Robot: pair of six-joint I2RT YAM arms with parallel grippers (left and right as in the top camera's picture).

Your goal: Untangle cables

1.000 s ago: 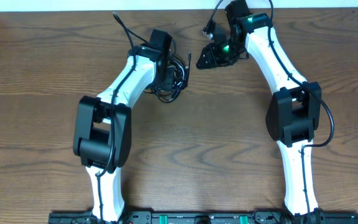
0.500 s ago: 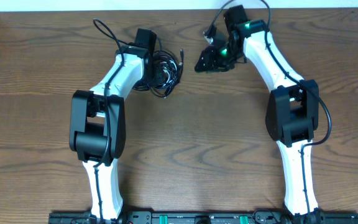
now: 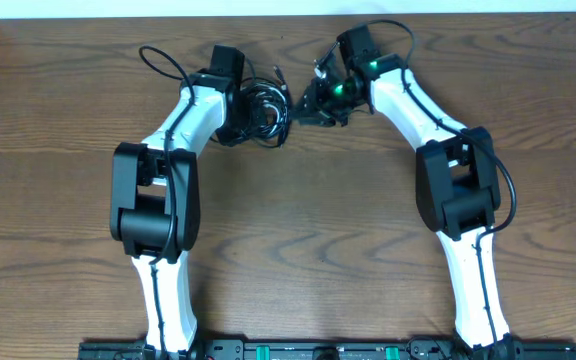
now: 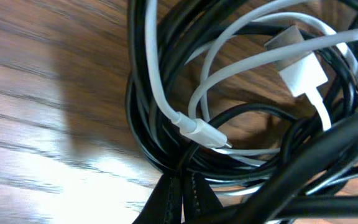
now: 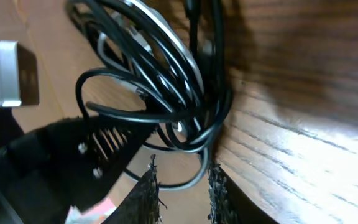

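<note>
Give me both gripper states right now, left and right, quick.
Left gripper: shut on the tangled bundle of thin black and white cables.
Right gripper: open, jaws apart just short of that bundle, not pinching it yet.

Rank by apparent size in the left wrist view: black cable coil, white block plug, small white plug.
Largest: black cable coil; then white block plug; smallest: small white plug. Plugs look similarly near.

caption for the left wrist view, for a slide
Left gripper shut at the edge of black cables tangled with a white cable on a wooden table
</note>
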